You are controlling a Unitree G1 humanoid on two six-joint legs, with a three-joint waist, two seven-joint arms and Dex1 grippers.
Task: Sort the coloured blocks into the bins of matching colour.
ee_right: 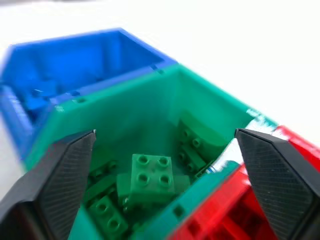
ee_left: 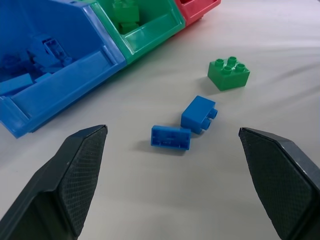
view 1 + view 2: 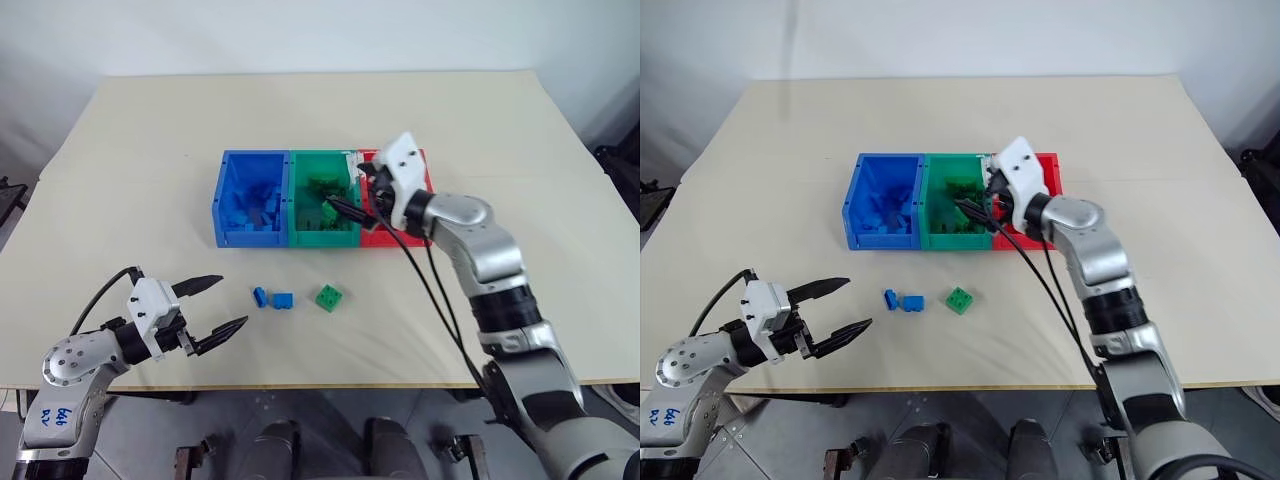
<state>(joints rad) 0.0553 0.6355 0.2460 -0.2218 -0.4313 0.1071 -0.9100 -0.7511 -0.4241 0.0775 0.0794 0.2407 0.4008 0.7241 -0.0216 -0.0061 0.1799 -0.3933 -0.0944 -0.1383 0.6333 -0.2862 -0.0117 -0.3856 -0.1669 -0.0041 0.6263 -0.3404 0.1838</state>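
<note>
left gripper (image 3: 215, 305) stood nearest, fingers spread wide and holding nothing, low over the table (image 3: 120, 150). ahead of its tips lay two blue blocks (image 2: 170, 137) (image 2: 198, 114), close together, with one green block (image 2: 228, 73) just beyond them. further on stood the joined bins: blue bin (image 3: 250, 165), green bin (image 3: 305, 165), red bin (image 3: 1048, 165). right gripper (image 3: 362, 192) hung over the green bin, fingers spread and empty. below it a green block (image 1: 152, 178) rested on other green pieces inside.

Three joined bins (image 3: 253, 158), with two blue blocks (image 3: 272, 298) and one green block (image 3: 329, 297) on the table.
</note>
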